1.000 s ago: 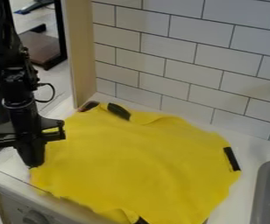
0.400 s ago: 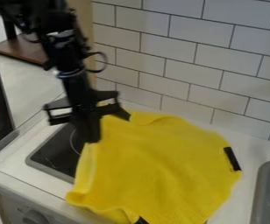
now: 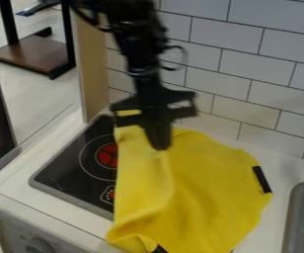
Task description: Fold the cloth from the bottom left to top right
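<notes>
Black end effector (image 3: 159, 148) hangs over the upper middle of the yellow cloth (image 3: 207, 192), pinching a bit of it from what I can see. The cloth is on the worktop (image 3: 56, 210), its left part pulled up and over in a loose fold, with some bunching down by the front edge. Its left side overlaps the black cooktop (image 3: 69, 170), where a round red burner (image 3: 106, 155) shows right beside the fabric.

Container-wise, there's a grey sink (image 3: 294, 212) over on the right, cut off by the edge of the view; can't really tell what's down in it. A white strip of worktop runs between cloth and sink, so there's some room on that side, and another strip sits along the front of the cooktop. Out back it's tighter: the tiled wall (image 3: 253, 89) stands just behind the cloth, and a wooden panel (image 3: 93, 69) rises at the back left.
</notes>
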You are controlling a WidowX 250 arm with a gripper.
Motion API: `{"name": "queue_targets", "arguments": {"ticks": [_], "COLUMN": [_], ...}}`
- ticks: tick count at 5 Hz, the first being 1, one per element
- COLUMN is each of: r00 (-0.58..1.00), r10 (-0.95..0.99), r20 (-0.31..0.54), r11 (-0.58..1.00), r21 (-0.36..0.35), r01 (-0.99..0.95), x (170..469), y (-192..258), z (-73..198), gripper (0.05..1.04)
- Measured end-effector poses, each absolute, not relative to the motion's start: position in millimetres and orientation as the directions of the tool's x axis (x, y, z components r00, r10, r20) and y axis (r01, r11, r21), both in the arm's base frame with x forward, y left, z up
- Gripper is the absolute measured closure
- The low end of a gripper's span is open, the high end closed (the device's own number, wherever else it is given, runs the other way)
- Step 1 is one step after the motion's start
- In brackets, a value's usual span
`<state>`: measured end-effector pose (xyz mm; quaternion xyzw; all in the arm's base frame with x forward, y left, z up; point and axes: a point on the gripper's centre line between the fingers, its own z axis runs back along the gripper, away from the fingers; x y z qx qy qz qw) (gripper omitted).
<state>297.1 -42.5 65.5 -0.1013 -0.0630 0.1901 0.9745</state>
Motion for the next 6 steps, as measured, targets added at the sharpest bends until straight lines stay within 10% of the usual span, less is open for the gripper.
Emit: {"name": "queue_targets", "arguments": {"ticks": [3,6], "r00": [0.942,0.934], "r10": [0.324,0.343], "r20": [0.085,0.102], "r11": [0.940,0.936], "r21": [-0.145,-0.117], "r01": [-0.310,-0.331], "x": [313.2,315.8], "y": [-70.2,-65.4], "z": [15.2,7.5], "gripper": [1.005,0.377]}}
